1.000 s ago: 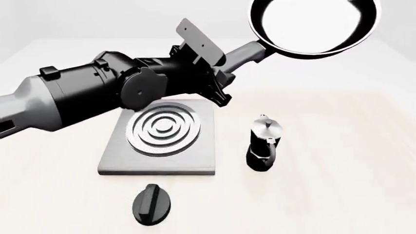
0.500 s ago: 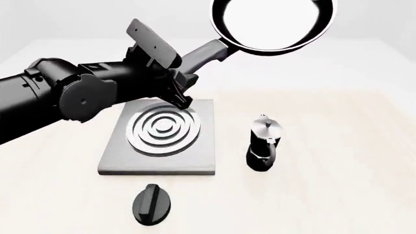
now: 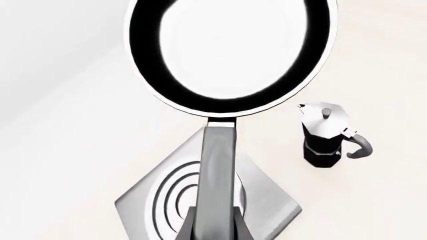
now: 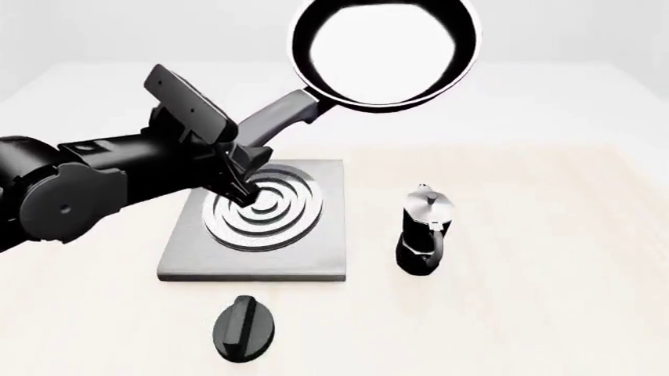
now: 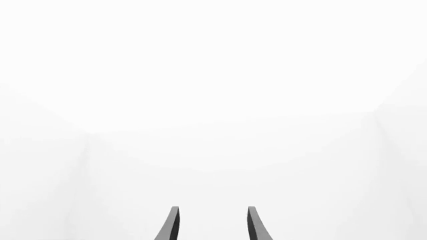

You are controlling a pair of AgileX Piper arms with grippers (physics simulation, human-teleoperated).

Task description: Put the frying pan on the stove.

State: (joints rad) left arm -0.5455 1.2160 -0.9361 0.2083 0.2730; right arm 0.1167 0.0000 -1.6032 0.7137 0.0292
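Observation:
The frying pan (image 4: 385, 47) is round and black with a pale glossy inside. It hangs in the air above and beyond the stove's far right corner. Its dark grey handle (image 4: 274, 120) runs down into my left gripper (image 4: 243, 149), which is shut on it. The stove (image 4: 256, 221) is a flat grey slab with silver rings and lies on the table under the gripper. In the left wrist view the pan (image 3: 230, 50) is ahead of the fingers, its handle (image 3: 219, 175) crossing over the stove (image 3: 267, 200). My right gripper (image 5: 211, 225) is open and empty, facing blank white.
A black-and-silver moka pot (image 4: 424, 231) stands on the table right of the stove; it also shows in the left wrist view (image 3: 327, 135). A small black oval knob (image 4: 244, 329) lies in front of the stove. The right arm is out of the front view.
My left arm has swung left and drawn back with the pan. The pan has moved left and slightly lower, from the upper right toward the stove. The gripper now hovers over the rings.

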